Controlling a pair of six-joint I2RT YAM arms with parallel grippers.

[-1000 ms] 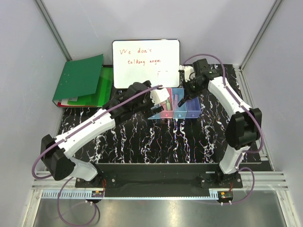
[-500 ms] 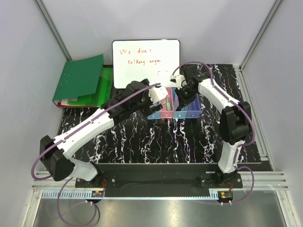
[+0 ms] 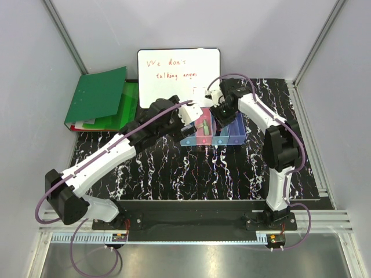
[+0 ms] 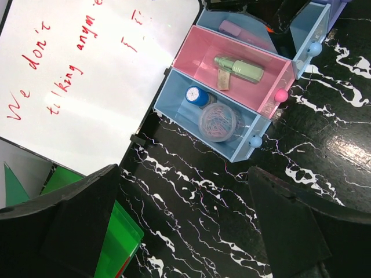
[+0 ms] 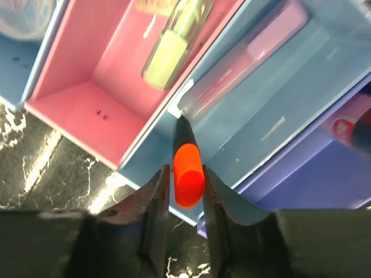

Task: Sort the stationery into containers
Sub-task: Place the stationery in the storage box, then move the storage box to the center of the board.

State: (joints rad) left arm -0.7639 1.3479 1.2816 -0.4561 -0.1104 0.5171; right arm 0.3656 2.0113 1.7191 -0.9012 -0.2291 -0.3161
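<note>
The right arm [image 3: 272, 124] is reaching in from the far right of the table [image 3: 174, 174], and its gripper was already over the containers a second ago. It is now lowering the right gripper [image 3: 222, 116] over the row of containers [image 3: 232, 141]. The orange marker [image 5: 188, 176] is standing between the gripper's fingers, nose down, its dark tip right at the wall that parts the pink bin [image 5: 75, 92] from the light blue bin [image 5: 301, 104] beside it. The fingers are sitting close on both sides of it. Whether they are pinching or just letting go, I cannot tell. To my eye this is the drop itself, with the marker likely meant for the blue bin.

Behind the row the whiteboard [image 3: 177, 75] and the green folder [image 3: 98, 95] are lying out of the way. The left arm [image 3: 110, 156] is hanging about where it was, and the left gripper [image 3: 190, 114] is spread wide and empty, at the left end of the row, apart from the right one over the right half.

Inside, a pink marker [image 5: 255, 55] is already lying along the blue bin and a pale green marker [image 4: 239, 68] in the pink one. A clear round piece [image 4: 217, 121] and a blue-capped bottle [image 4: 197, 95] are sharing the end bin. That dividing wall is the snag: a tip caught on it could tip the marker into the pink side.
</note>
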